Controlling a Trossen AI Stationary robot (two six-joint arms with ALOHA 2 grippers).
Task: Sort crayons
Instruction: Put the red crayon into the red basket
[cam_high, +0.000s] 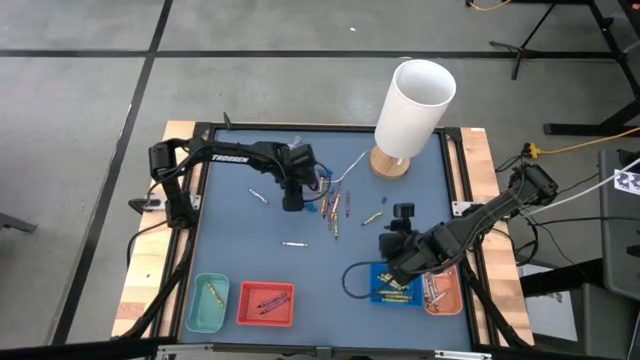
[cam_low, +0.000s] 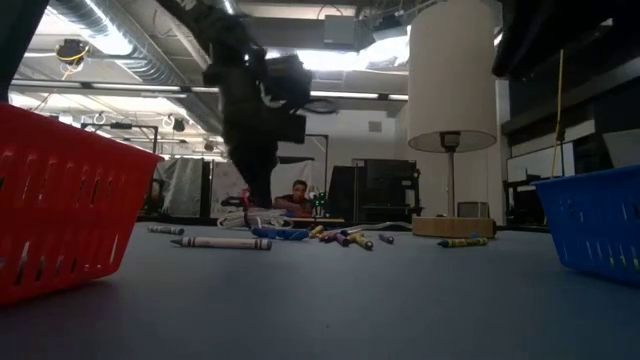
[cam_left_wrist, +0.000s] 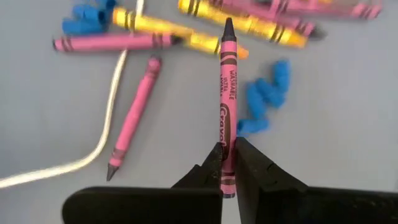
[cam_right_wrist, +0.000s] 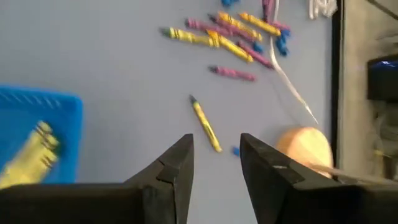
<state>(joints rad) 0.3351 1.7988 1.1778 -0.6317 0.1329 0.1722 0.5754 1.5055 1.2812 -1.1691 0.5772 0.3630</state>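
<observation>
The left pincer (cam_left_wrist: 227, 163) is clamped on a pink crayon (cam_left_wrist: 226, 106) above the counter (cam_high: 240, 225). The right pincer (cam_right_wrist: 214, 152) hangs apart near the blue basket (cam_high: 385, 285)

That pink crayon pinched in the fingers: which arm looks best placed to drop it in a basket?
Left, probably. The left gripper already grips the pink crayon beside the pile, whereas the right gripper hangs open and empty near the blue basket.

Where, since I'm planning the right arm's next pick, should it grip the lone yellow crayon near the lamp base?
At mid-length, from straight above, closing across its thin width: the lone yellow wax crayon lies flat with bare table along both long sides. The right gripper is open.
</observation>
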